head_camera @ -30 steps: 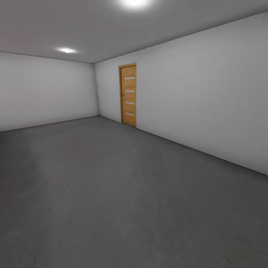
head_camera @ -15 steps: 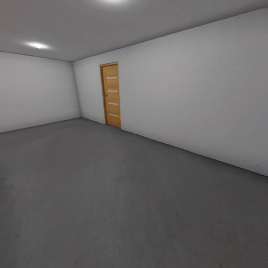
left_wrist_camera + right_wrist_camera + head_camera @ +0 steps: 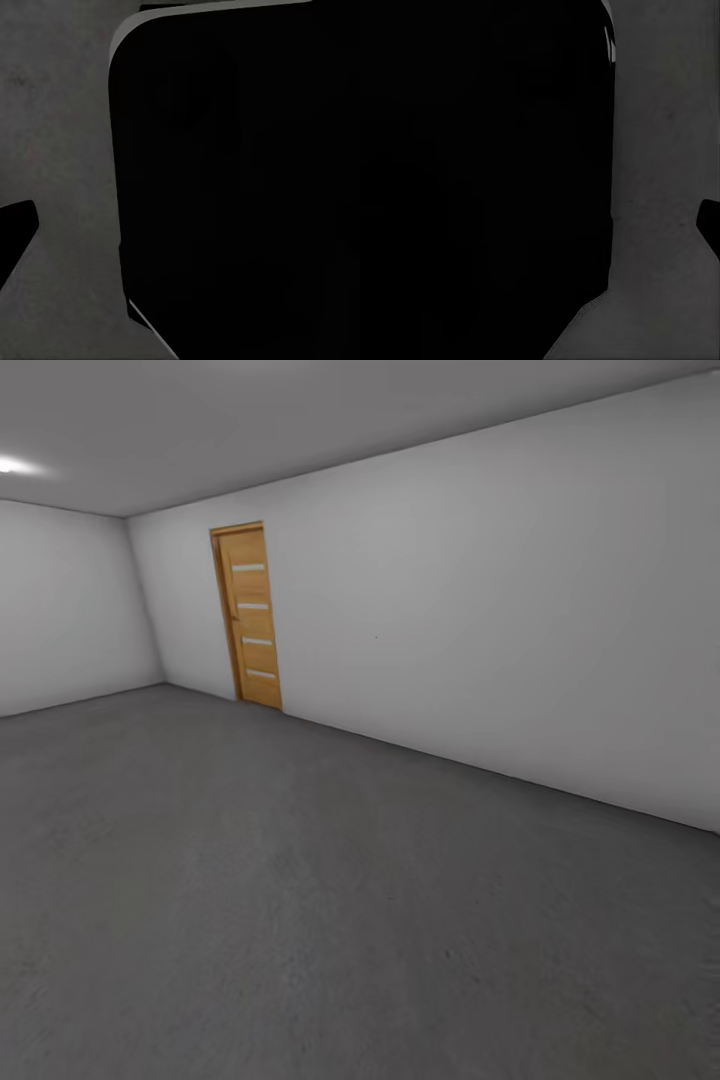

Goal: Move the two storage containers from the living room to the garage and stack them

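Along the pale grey wall (image 3: 520, 610), the wooden door (image 3: 248, 616) sits further left than before: camera panned right. Dark grey floor (image 3: 300, 900) bare. Jaw state cannot be told.

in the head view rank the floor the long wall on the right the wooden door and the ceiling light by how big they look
1. floor
2. long wall, close to the floor in area
3. wooden door
4. ceiling light, cut by the picture's edge
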